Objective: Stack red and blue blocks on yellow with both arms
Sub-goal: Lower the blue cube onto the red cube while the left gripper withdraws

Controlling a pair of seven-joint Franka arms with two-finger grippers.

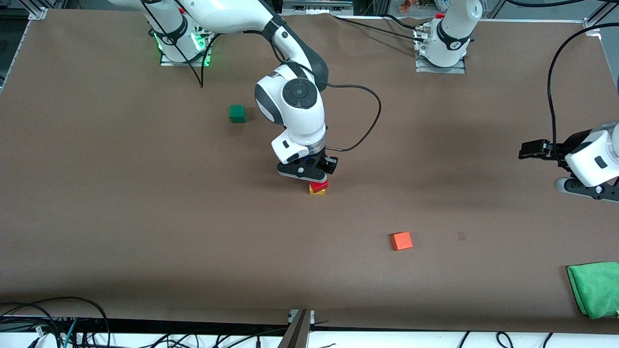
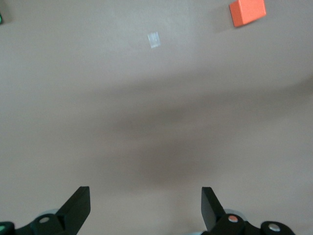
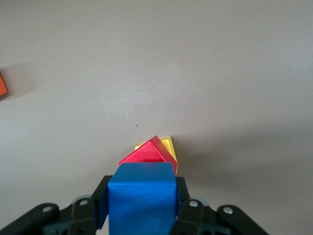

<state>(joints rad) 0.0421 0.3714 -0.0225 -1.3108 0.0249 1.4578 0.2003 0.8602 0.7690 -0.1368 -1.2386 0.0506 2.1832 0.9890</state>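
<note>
While the left gripper (image 2: pixel 145 208) moves with fingers spread wide and empty over bare table at the left arm's end, the right gripper (image 1: pixel 312 176) clamps the blue block (image 3: pixel 142 198) directly over the red block (image 1: pixel 318 185). Red sits on the yellow block (image 1: pixel 316 192), mid-table. The orange cube (image 1: pixel 401 240) lies nearer the front camera.

Five cubes (image 1: pixel 401 240), one green cloth (image 1: pixel 595 287), two grippers (image 1: pixel 316 178).
</note>
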